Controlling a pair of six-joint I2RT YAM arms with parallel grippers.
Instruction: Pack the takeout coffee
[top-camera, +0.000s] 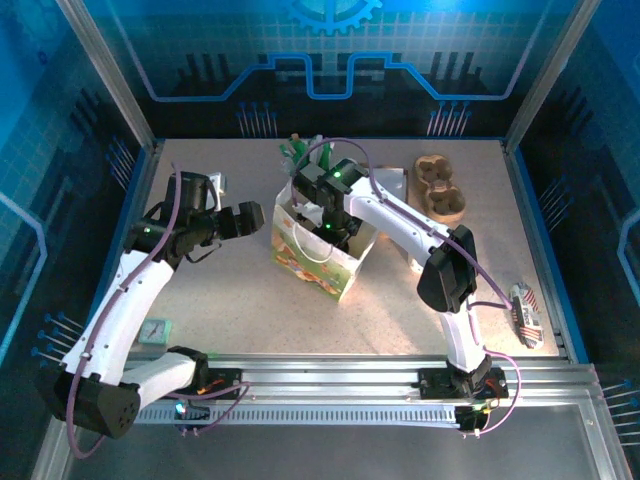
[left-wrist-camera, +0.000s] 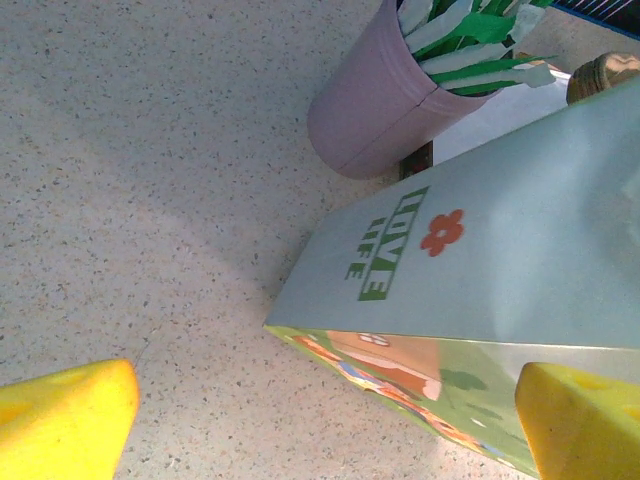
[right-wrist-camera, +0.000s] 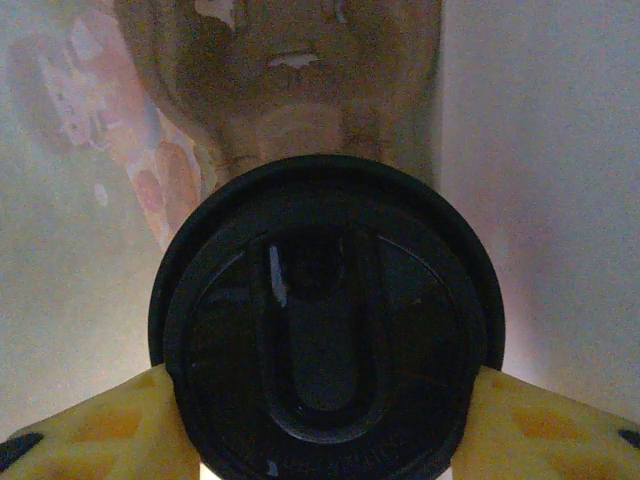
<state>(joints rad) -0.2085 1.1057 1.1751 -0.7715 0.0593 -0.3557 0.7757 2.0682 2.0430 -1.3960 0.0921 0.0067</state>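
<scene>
The left arm (top-camera: 120, 310) and the right arm (top-camera: 400, 222) had white shells on their long links and black housings at the joints. A thin purple cable (top-camera: 176, 200) trailed along each, looping loose beside the black bases (top-camera: 460, 385) on the near rail. Small green lights (top-camera: 148, 234) glowed on both. The left gripper (top-camera: 258, 216) was black-bodied, its fingers (left-wrist-camera: 65, 420) blunt yellow blocks with shallow dimples. The right gripper (top-camera: 338, 232) had matching yellow fingers (right-wrist-camera: 95, 425), black-marked at the outer corners.

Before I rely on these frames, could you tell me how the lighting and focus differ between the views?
Top external: sharp, table evenly lit, blue cast on the walls. Left wrist: bright, paper bag print crisp, soft shadow across the table. Right wrist: dim, warm light inside the bag, black lid soft with a glint.
</scene>
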